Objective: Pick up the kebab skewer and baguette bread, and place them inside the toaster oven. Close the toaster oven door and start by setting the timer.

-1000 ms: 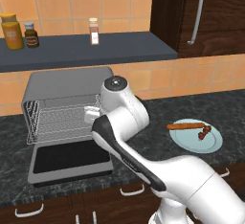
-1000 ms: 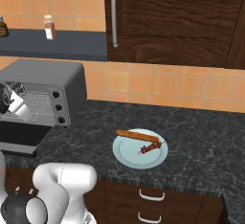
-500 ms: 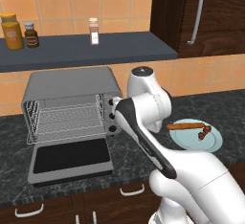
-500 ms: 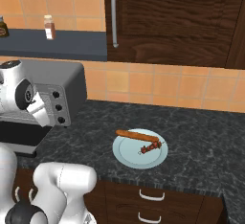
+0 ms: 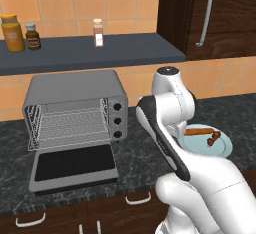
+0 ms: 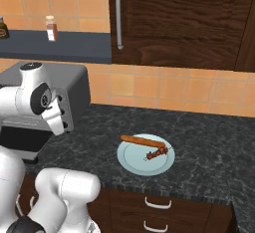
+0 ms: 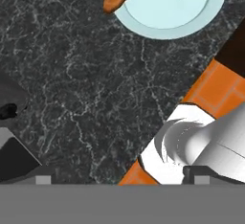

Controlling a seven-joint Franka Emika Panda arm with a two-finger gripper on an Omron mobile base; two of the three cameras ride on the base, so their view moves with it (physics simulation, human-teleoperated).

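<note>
**Jaws spread wide above the counter, holding nothing**

Jaws of the gripper (image 7: 119, 177) stood fully apart with nothing between them, the hand pointing down at the dark speckled counter (image 6: 209, 142) between the toaster oven (image 5: 75, 109) and the pale blue plate (image 6: 145, 158). On that plate lay the baguette bread (image 6: 142, 140), along its far rim, and the kebab skewer (image 6: 157, 153), just beside it nearer the plate's middle. The toaster oven stood at the left of the counter with its wire rack (image 5: 70, 126) exposed. The toaster oven door (image 5: 74, 167) lay dropped flat in front of it. Three black knobs (image 5: 117, 120) ran in a column down its right panel. Jars and a shaker (image 5: 98, 32) stood on the shelf above.
</note>
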